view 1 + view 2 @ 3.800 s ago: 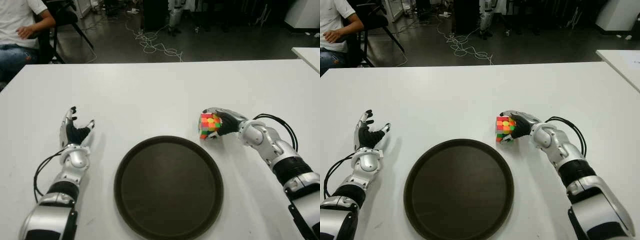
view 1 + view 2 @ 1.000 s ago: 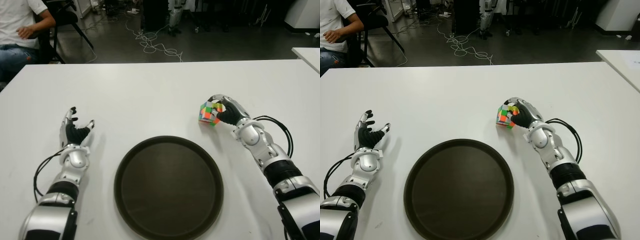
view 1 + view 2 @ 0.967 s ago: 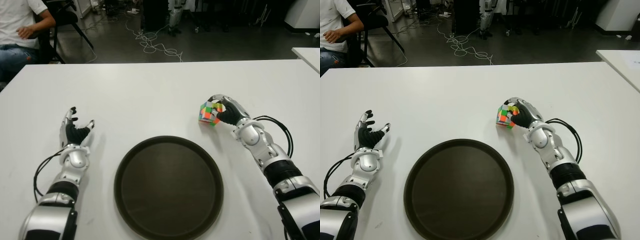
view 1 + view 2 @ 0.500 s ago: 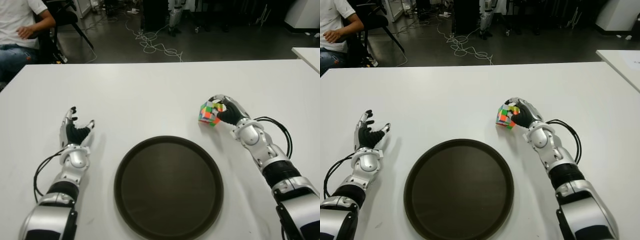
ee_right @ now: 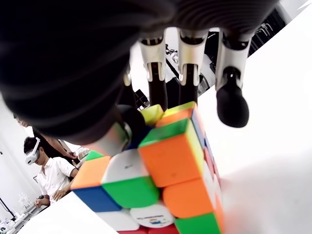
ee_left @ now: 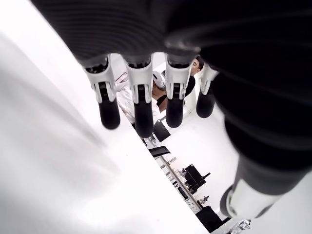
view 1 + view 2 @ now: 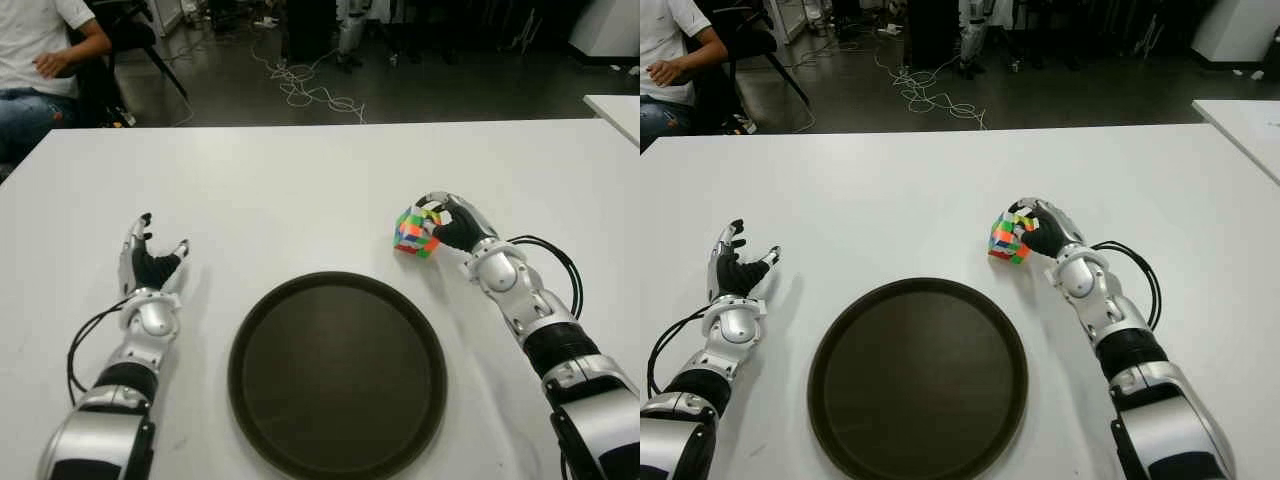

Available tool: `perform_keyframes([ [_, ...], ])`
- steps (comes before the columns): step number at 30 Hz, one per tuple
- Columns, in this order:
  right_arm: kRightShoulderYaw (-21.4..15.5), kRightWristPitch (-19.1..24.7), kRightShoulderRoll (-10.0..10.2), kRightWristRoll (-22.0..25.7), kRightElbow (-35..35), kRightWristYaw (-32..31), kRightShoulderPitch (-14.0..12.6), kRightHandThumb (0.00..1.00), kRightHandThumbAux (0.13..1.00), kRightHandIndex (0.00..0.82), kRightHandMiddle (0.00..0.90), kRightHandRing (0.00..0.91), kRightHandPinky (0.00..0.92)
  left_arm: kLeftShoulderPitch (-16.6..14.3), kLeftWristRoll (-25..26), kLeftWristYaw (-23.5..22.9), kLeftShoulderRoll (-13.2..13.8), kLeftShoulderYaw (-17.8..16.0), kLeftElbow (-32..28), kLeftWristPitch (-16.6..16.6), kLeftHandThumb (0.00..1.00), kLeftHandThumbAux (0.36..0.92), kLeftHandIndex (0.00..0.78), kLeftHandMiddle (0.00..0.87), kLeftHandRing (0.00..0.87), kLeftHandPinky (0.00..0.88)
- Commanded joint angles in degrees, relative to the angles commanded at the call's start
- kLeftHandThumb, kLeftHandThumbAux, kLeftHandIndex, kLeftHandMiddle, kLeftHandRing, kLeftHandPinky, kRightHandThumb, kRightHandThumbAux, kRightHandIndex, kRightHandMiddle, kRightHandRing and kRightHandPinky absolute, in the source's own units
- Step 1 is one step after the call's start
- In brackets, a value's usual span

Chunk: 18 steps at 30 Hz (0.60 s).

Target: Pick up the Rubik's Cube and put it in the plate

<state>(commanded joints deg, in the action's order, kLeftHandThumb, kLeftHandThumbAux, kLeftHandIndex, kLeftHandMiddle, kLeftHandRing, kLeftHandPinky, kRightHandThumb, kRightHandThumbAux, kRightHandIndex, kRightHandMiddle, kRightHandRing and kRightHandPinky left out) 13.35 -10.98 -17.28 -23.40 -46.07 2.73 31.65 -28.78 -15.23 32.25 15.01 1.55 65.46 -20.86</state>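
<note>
The plate [image 7: 337, 375] is sitting nearest me, dark and round, with nothing on it; my right hand [image 7: 452, 222] is hovering just beyond its far right rim, fingers [image 5: 187, 63] curling around the Rubik's Cube [image 7: 415, 232] and gripping it, the cube tilting on a corner off the white table [image 7: 300, 190]; so I am judging the coming move as a short carry leftward and toward me; my left hand [image 7: 147, 265] is showing well apart, left of the plate, fingers spread and holding nothing.

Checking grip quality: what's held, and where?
The right hand holds the Rubik's Cube by its upper right part; the left hand holds nothing.
</note>
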Motion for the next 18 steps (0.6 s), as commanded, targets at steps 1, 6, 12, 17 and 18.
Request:
perform_keyframes([
  [1,-0.03,-0.02,0.01,0.03,-0.02,0.01,0.01,0.693,0.726,0.432,0.755,0.765,0.764,0.0,0.0,-0.03,0.01,0.0,0.01,0.0,0.152,0.718,0.095,0.142,0.155,0.176],
  [6,-0.01,0.12,-0.01,-0.18,-0.2,0.19,0.12,0.692,0.727,0.431,0.752,0.765,0.767,0.06,0.16,-0.22,-0.04,-0.09,-0.04,-0.08,0.136,0.715,0.093,0.144,0.15,0.158],
  [12,0.11,0.15,-0.11,-0.57,-0.27,0.55,0.25,0.692,0.727,0.431,0.762,0.771,0.773,0.01,0.44,-0.39,-0.07,-0.28,0.09,-0.14,0.15,0.725,0.099,0.152,0.154,0.161],
  [17,0.1,0.11,-0.09,-0.79,-0.37,1.05,0.31,0.691,0.728,0.432,0.762,0.771,0.771,0.0,0.52,-0.65,-0.02,-0.32,0.2,-0.03,0.153,0.71,0.094,0.149,0.168,0.208],
  [18,0.07,0.05,-0.09,-0.82,-0.38,1.15,0.31,0.691,0.728,0.432,0.762,0.771,0.772,0.01,0.53,-0.68,-0.02,-0.33,0.21,-0.06,0.153,0.708,0.093,0.149,0.172,0.216],
])
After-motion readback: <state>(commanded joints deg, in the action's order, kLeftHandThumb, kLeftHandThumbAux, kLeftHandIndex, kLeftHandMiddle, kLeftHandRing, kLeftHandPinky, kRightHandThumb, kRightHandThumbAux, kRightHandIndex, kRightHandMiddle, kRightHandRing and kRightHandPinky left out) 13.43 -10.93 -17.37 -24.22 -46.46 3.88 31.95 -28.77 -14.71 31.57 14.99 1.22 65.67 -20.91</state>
